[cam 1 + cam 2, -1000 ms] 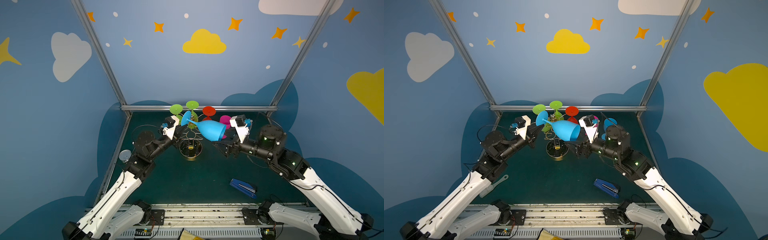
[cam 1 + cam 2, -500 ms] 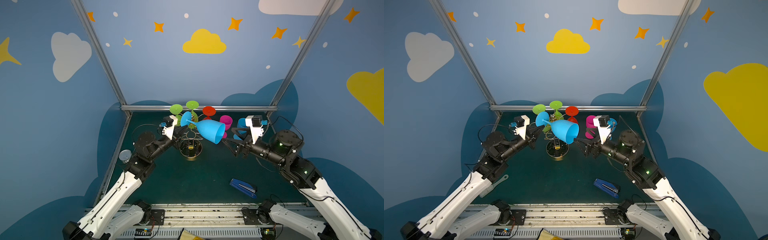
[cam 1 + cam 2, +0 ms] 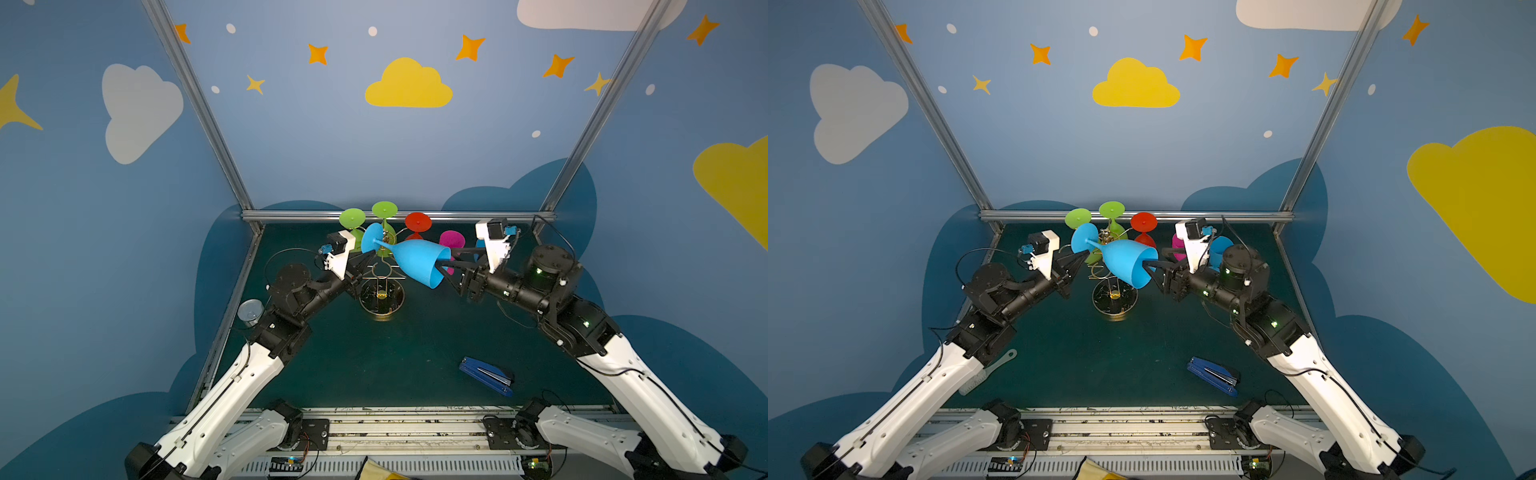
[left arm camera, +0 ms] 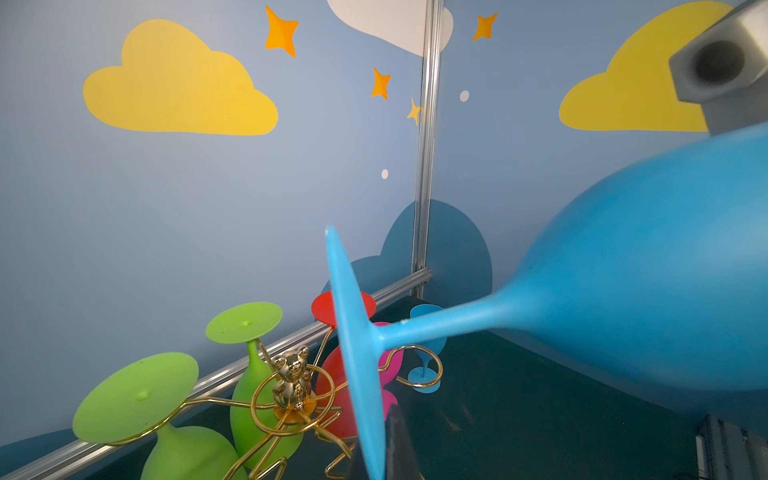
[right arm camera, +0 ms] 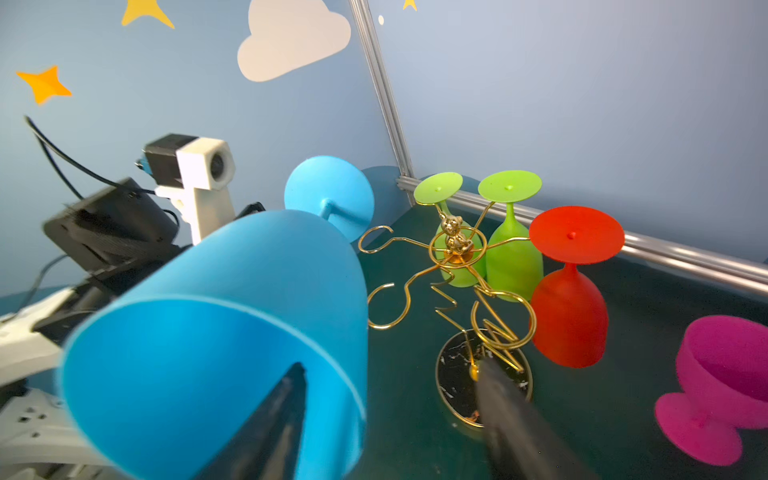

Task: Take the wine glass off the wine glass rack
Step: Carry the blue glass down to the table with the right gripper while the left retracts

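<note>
A blue wine glass (image 3: 417,259) (image 3: 1125,262) lies tilted on its side in the air over the gold wire wine glass rack (image 3: 381,291) (image 3: 1113,297). My left gripper (image 3: 366,258) (image 4: 376,453) is shut on the edge of its round foot. The glass stem (image 4: 436,324) crosses just above an empty rack loop. My right gripper (image 3: 442,259) (image 5: 390,368) is open at the bowl's mouth. One finger (image 5: 286,390) is inside the bowl (image 5: 216,332) and the other is outside the wall, with a gap.
Two green glasses (image 5: 509,249) and a red one (image 5: 569,316) hang upside down on the rack. A pink glass (image 3: 452,241) and a small blue one (image 3: 1221,249) stand behind the right gripper. A blue stapler (image 3: 486,376), a tin (image 3: 250,311) and a white comb (image 3: 988,372) lie on the mat.
My right gripper pulled back to the right, then came in to the bowl's rim with one finger inside, and its jaws narrowed. The left gripper kept its hold on the foot.
</note>
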